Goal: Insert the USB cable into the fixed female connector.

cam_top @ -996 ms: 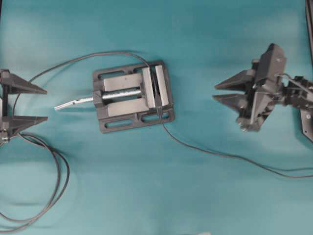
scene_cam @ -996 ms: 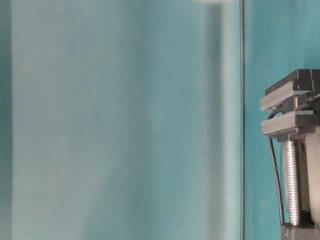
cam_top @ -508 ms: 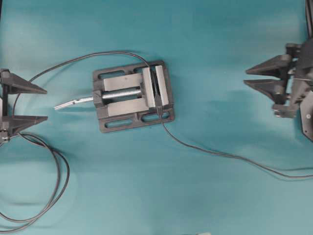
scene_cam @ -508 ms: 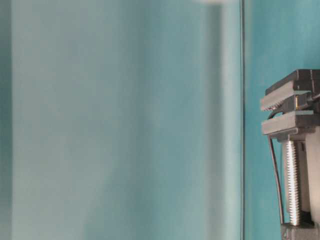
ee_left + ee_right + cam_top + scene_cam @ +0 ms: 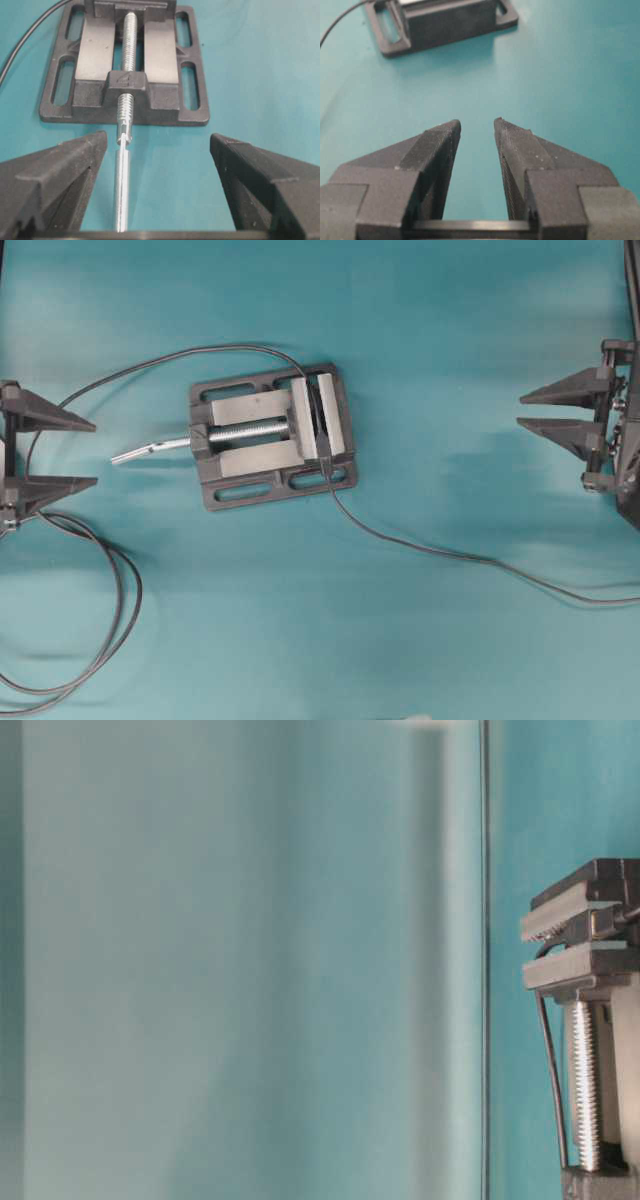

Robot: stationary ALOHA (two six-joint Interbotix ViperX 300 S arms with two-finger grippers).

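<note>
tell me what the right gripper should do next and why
Probably just settle the right gripper at the right edge, open and empty. The USB cable already runs up into the vise, so it looks plugged in, though the joint itself is too small to confirm.

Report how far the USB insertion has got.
Done, apparently: the USB cable runs in between the jaws of the vise, where the fixed female connector sits; the actual mating is too small to confirm. In hand: nothing; left gripper and right gripper both have fingers apart, empty, away from the vise. Left: seemingly nothing.
</note>
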